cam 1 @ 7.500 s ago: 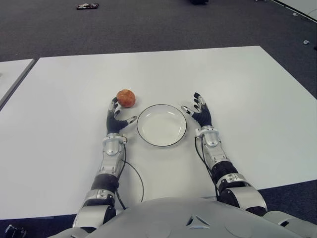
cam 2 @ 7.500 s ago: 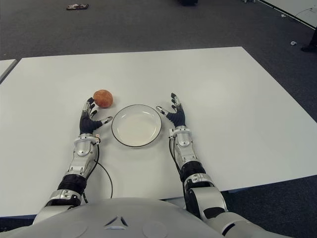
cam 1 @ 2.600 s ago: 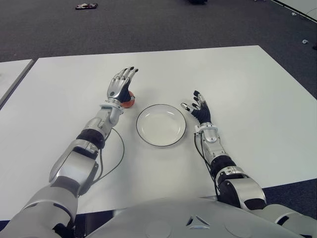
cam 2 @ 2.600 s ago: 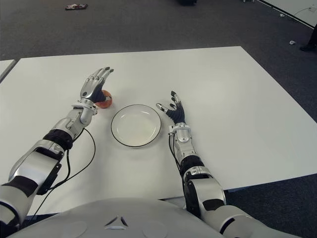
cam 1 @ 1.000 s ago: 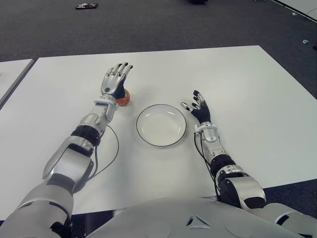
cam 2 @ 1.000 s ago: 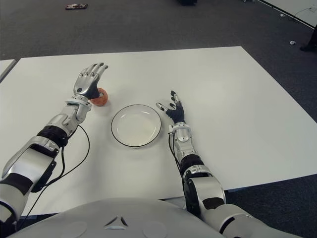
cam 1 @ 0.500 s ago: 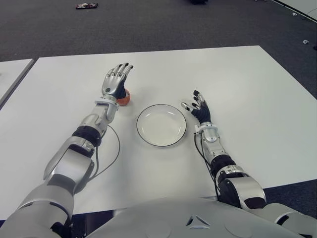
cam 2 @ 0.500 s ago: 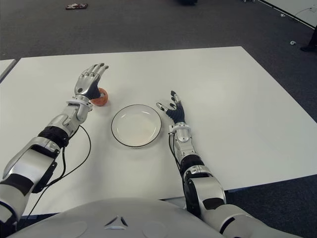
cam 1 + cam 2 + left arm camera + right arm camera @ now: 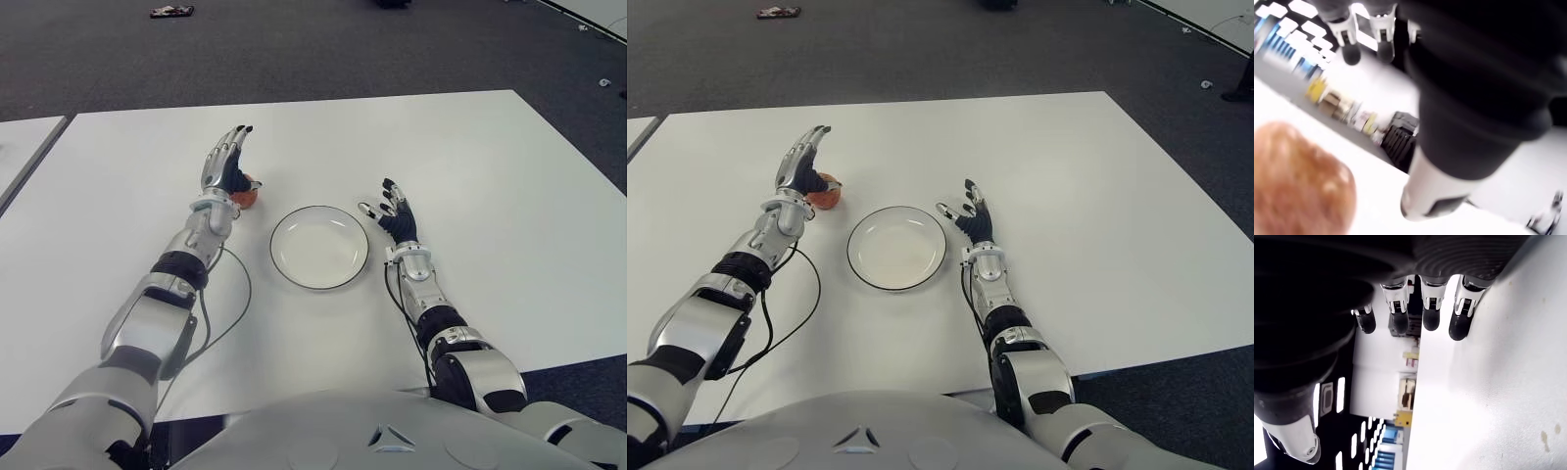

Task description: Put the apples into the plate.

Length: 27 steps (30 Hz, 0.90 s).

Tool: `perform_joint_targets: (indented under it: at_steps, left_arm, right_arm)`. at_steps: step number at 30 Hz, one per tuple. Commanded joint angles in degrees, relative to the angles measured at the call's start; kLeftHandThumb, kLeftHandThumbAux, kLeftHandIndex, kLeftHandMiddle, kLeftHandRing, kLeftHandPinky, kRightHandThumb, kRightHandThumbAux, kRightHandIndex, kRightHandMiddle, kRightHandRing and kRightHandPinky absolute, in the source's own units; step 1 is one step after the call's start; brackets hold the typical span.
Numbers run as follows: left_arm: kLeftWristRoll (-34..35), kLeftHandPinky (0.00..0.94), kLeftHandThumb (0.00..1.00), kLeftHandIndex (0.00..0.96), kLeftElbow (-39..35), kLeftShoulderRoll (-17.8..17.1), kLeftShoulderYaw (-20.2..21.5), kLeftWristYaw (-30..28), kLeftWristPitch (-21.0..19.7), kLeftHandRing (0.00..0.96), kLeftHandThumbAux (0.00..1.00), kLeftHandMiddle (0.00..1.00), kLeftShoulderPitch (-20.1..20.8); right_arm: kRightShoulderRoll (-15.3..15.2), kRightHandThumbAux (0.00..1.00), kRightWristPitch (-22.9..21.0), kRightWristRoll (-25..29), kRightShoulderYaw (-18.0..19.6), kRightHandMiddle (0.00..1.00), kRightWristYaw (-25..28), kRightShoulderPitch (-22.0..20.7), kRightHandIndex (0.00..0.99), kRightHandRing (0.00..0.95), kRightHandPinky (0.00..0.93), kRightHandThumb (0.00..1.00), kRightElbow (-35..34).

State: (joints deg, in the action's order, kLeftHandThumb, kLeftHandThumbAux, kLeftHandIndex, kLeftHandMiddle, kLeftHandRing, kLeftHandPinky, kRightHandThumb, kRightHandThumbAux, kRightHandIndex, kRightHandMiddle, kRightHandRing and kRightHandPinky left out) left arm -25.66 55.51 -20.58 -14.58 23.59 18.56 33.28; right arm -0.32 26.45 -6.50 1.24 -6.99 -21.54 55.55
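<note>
One red-orange apple lies on the white table, left of the white plate. My left hand hovers just over and left of the apple, fingers stretched out and spread, holding nothing. Close up in the left wrist view, the apple shows left of the thumb, apart from it. The plate has a dark rim and nothing on it. My right hand stays open beside the plate's right edge, fingers straight in the right wrist view.
A black cable trails from my left forearm over the table. A second white table's corner shows at far left. Dark carpet lies beyond the far edge, with a small object on it.
My left hand has turned edge-on beside the apple and now partly hides it. The apple, plate and right hand have not moved.
</note>
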Motion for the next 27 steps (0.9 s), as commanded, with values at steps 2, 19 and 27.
perform_joint_targets:
  at_steps: [2,19,27]
  left_arm:
    - [3.91,0.000,0.000,0.000,-0.17,0.99,3.09,-4.22,-1.98,0.000,0.344,0.000,-0.79]
    - [7.09,0.000,0.000,0.000,0.36,2.21,6.34,-9.93,-8.71,0.000,0.392,0.000,1.44]
    - [7.61,0.000,0.000,0.000,4.12,2.51,7.17,-11.07,-9.84,0.000,0.391,0.000,3.52]
  right_arm:
    - [0.34,0.693,-3.45,0.34,-0.47,0.000,1.35,2.36,0.000,0.005,0.044,0.144,2.11]
    - [0.06,0.681,-3.21,0.03,-0.80,0.000,1.36,2.24,0.000,0.006,0.044,0.147,2.43]
    - [0.11,0.681,-3.26,0.11,-0.80,0.000,1.31,2.37,0.000,0.005,0.042,0.148,2.21]
